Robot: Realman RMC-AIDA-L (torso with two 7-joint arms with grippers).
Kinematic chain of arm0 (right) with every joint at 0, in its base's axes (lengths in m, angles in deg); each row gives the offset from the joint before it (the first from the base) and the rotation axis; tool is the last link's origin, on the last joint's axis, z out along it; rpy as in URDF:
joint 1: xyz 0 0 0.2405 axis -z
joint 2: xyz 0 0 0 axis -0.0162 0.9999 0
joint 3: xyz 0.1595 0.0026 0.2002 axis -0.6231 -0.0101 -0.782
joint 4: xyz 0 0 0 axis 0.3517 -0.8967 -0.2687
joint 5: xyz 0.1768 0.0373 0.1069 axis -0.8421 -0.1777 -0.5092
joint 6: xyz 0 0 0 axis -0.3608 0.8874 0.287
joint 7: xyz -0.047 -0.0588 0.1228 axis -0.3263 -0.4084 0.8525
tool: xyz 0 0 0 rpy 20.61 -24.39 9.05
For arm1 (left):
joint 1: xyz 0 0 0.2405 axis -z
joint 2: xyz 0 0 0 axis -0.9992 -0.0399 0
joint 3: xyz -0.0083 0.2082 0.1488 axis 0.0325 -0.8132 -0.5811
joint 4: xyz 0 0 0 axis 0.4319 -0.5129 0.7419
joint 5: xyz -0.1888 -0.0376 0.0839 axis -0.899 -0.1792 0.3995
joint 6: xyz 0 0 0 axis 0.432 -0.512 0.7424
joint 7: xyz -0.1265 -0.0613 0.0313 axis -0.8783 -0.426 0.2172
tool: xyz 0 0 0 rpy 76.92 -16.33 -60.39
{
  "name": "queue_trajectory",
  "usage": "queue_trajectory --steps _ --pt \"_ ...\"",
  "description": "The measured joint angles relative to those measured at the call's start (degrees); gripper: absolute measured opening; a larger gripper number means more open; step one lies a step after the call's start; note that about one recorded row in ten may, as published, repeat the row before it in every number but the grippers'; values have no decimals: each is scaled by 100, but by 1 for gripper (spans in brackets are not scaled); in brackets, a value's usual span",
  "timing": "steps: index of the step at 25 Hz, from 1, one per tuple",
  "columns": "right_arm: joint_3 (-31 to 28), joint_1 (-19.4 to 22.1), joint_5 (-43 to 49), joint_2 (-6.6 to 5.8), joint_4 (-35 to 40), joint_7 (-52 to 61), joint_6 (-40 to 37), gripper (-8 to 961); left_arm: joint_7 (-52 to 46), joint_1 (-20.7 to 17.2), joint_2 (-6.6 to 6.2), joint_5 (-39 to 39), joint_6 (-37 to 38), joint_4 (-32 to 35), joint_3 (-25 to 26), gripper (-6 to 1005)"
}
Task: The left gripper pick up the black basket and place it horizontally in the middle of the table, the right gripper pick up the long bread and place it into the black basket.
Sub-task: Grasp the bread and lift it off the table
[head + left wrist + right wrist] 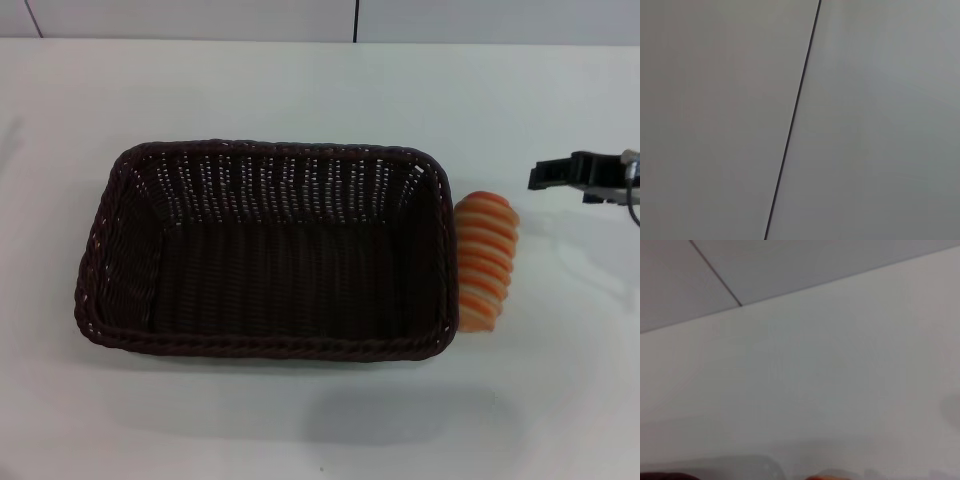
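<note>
The black basket sits flat on the table, long side running left-right, roughly mid-table, open side up w/ nothing in it. The long bread lies on the table just outside the basket's right end wall, touching or nearly touching the rim; can't tell which. Its orange-and-cream stripes face up, long axis running front to back.

My right gripper pokes in from the right edge of the head view, to the right of the bread and farther back, well apart from it. Only its black tip shows, so I can't tell if its fingers are apart or together. My right wrist cam sees white table and the wall seam behind.

My left gripper isn't visible anywhere; left wrist cam shows only plain grey panels w/ a dark seam.
</note>
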Motion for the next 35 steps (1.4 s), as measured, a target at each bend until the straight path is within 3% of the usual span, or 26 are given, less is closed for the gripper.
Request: queue_trajectory --steps 12,35 --pt "404 -378 -306 9 1074 -287 -599 683 -27 -81 84 1 -172 -7 7 746" --pt "657 -690 -337 8 1763 -293 -924 669 -14 -101 112 -59 -283 0 52 744"
